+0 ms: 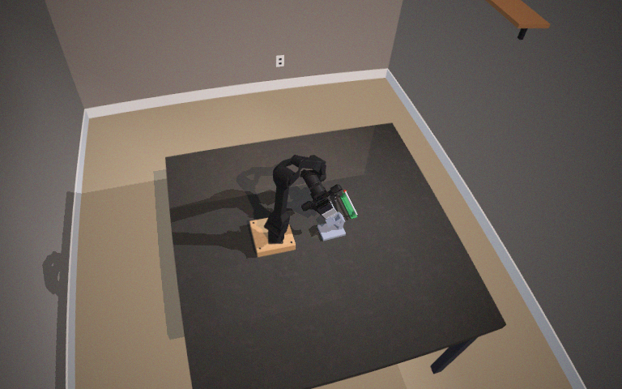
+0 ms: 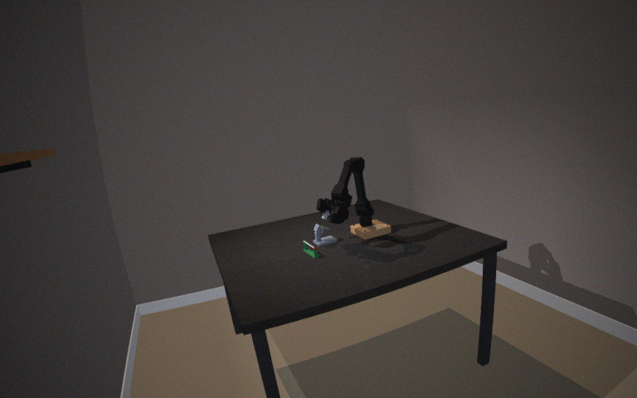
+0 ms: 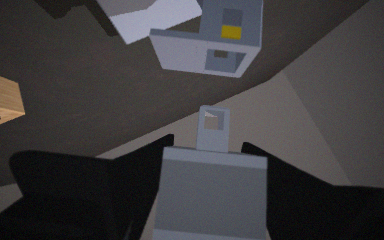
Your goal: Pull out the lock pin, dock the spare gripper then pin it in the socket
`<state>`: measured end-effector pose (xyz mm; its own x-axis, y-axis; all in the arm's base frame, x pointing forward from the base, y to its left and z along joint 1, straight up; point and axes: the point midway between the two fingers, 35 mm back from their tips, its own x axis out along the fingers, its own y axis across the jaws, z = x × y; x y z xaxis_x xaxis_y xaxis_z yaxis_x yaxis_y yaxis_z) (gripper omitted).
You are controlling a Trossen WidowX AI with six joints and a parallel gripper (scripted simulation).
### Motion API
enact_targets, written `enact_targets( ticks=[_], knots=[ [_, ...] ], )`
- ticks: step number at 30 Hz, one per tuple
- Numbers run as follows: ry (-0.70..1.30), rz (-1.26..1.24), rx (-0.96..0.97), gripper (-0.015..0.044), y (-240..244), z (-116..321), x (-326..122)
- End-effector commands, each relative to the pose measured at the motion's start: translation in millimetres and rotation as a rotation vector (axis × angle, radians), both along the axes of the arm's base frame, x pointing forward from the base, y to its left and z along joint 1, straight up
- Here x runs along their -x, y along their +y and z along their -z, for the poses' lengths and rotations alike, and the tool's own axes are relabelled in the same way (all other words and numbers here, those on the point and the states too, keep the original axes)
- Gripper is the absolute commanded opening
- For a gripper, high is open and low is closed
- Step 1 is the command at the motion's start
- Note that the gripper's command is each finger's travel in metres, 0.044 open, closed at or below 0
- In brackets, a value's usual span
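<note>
My gripper (image 1: 325, 207) (image 2: 327, 215) is shut on the spare gripper (image 3: 212, 195), a grey block held in the air above the mount. Its spigot (image 3: 214, 137), with a square cross hole, points toward the mount in the wrist view, apart from it. The pale blue mount (image 1: 332, 233) (image 2: 324, 240) (image 3: 182, 51) stands on the table. Its square socket opening looks empty, and a yellow patch (image 3: 231, 32) shows in a side window. A white bar with a red end, apparently the lock pin (image 1: 351, 203) (image 2: 308, 244), lies along the green stand (image 1: 346, 205) (image 2: 309, 251) beside the mount.
The wooden base (image 1: 274, 250) (image 2: 371, 230) (image 3: 10, 102) of the arm stands close to the mount, on the side away from the green stand. The dark table (image 1: 367, 293) (image 2: 281, 290) carries everything. A wooden shelf (image 1: 522, 13) (image 2: 27, 154) is high on the wall, far away.
</note>
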<state>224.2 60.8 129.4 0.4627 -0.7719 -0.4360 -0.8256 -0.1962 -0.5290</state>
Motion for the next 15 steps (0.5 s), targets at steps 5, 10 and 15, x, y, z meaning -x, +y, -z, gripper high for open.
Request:
enact_targets(
  ticks=[5,10,15],
  knots=[
    [-0.028,-0.012,-0.002,0.0000,2,1,-4],
    [-0.033,-0.013,-0.005,0.0000,2,8,-9],
    [-0.034,-0.014,-0.006,0.0000,3,13,-12]
  ],
)
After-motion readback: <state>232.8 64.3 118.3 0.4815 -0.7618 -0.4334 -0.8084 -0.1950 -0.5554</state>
